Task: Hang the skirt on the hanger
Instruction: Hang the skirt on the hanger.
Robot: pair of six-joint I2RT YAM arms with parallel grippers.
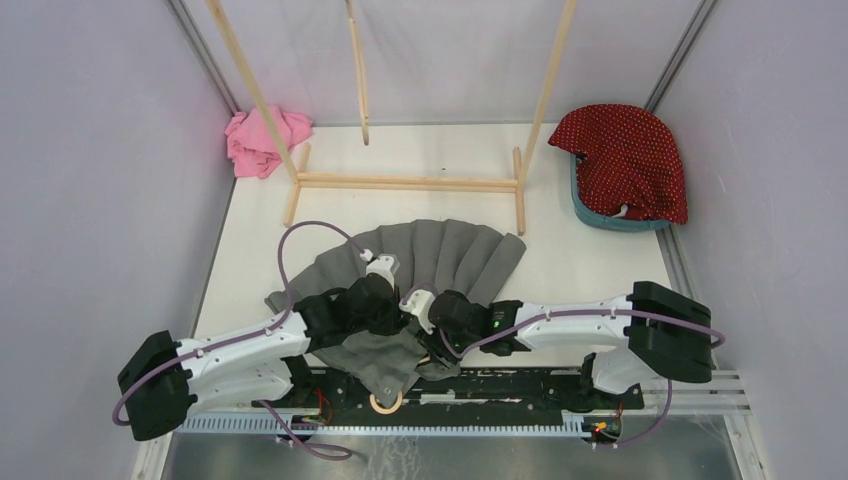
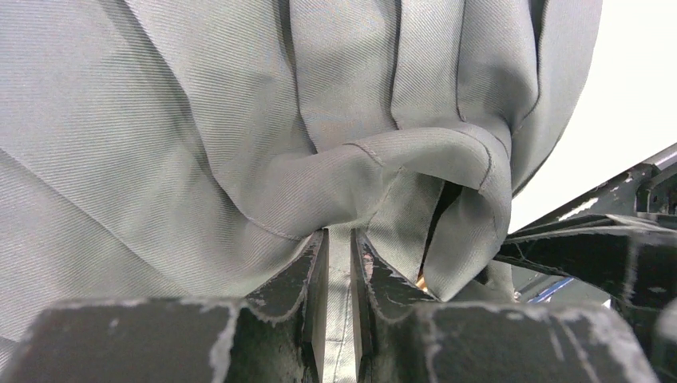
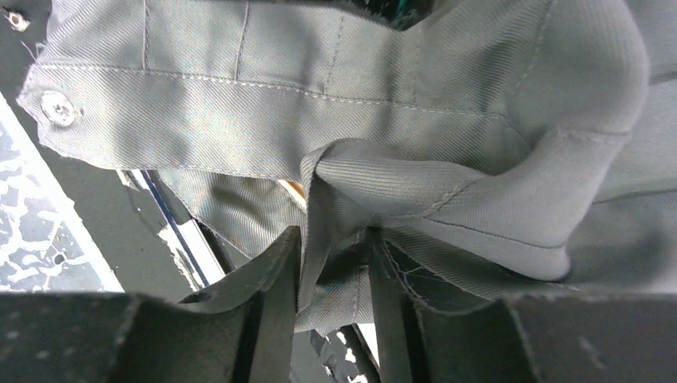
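A grey pleated skirt [image 1: 440, 250] lies fanned out on the white table, its waistband end bunched at the near edge between the two arms. My left gripper [image 1: 392, 318] is shut on a fold of the skirt [image 2: 199, 120], with fabric pinched between the jaws [image 2: 338, 237]. My right gripper [image 1: 428, 338] is partly open around the skirt's bunched waistband [image 3: 239, 120], close beside the left one [image 3: 334, 236]. A light wooden hanger [image 1: 385, 402] is mostly hidden under the skirt. Only a curved piece shows at the near edge, and a sliver shows in the right wrist view [image 3: 294, 189].
A wooden clothes rack [image 1: 410, 182] stands across the back of the table. A pink cloth [image 1: 262, 140] lies at the back left. A red dotted garment [image 1: 630, 160] drapes over a teal basket [image 1: 600, 218] at the back right. A metal rail [image 1: 500, 385] runs along the near edge.
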